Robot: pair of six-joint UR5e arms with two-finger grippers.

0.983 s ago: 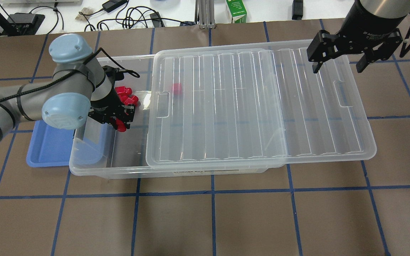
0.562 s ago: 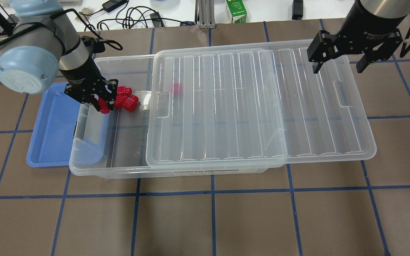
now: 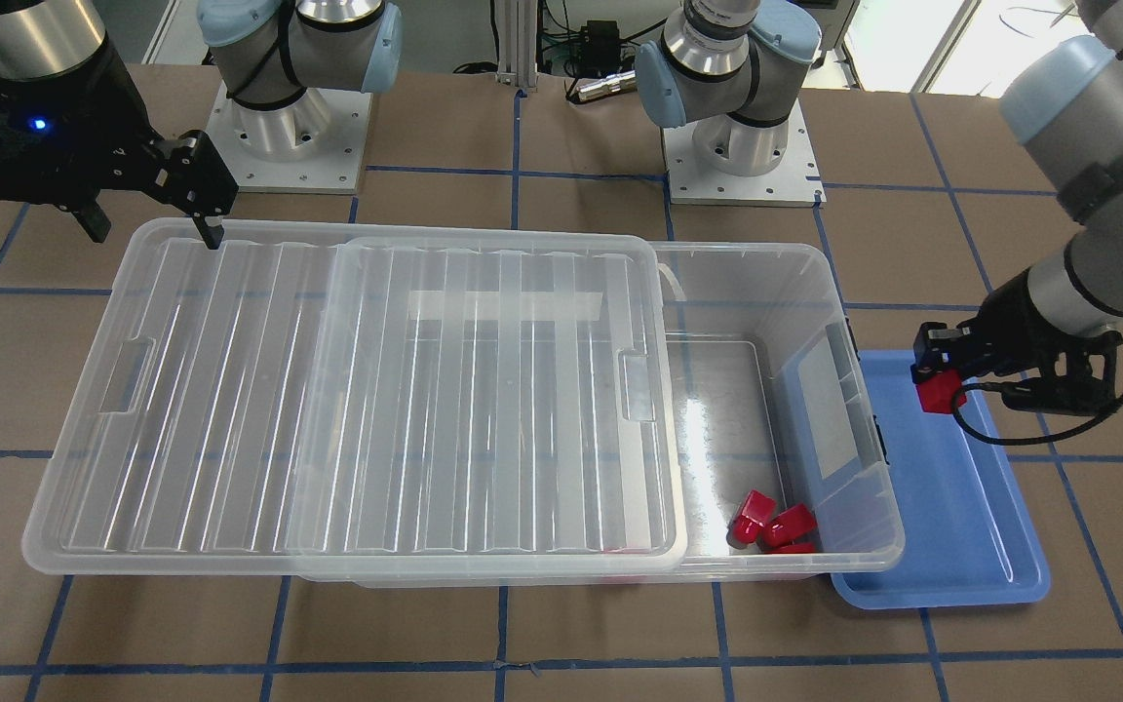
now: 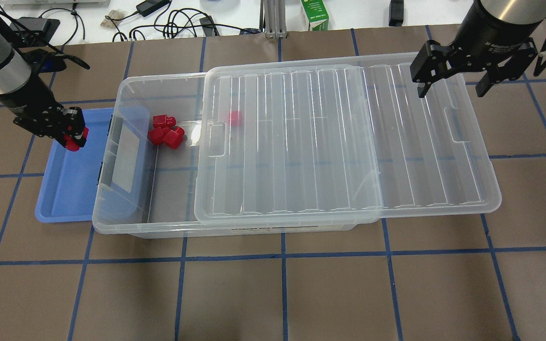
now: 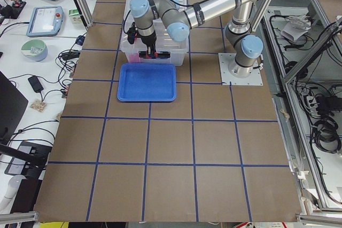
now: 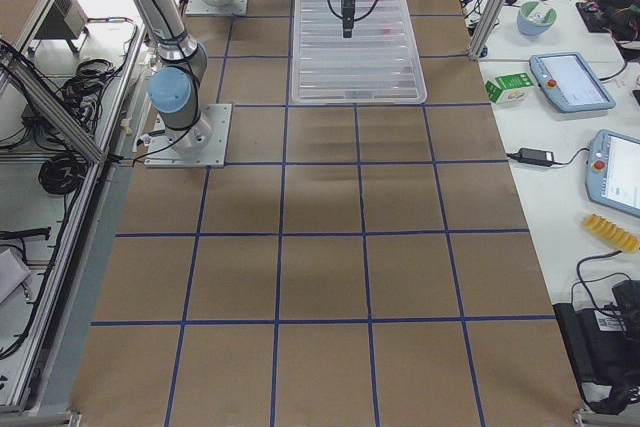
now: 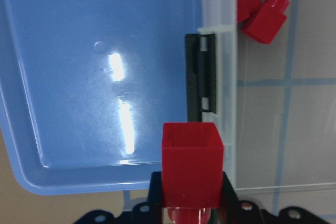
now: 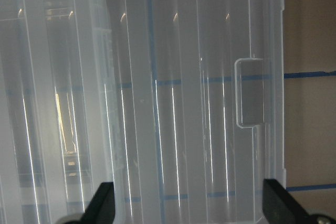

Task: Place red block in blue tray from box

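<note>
On the brown, blue-taped table (image 4: 282,293) we first see the box (image 4: 159,232), a big clear bin lying lengthwise, nearer the table's far edge than the robot's edge. Its ribbed clear lid (image 4: 301,142) sits shifted toward the table's right end. It overhangs the box there and leaves the box's left end open. The blue tray (image 4: 64,189), shallow and round-cornered, lies just beside that open end, toward the table's left end; we cannot tell whether tray and box touch. Three loose red blocks (image 4: 165,132) huddle on the box floor in the open part, by the wall toward the far edge. Another red block (image 4: 235,118) shows dimly through the lid.

The red block (image 7: 190,166) of the task is glossy, a square cube body with its narrower stub turned back between the fingers. It is in the air above the tray, close to the box's left end wall.

The left arm (image 3: 1088,283) has its forearm coming in from the table's left end and its wrist turned down. The left fingers (image 7: 155,188) are clamped on the red block from two sides, and the cube body sticks out beyond them. The right arm (image 4: 495,28) hangs above the lid's right end, pointing down. The right fingers (image 8: 102,205) are spread wide with nothing between them.
</note>
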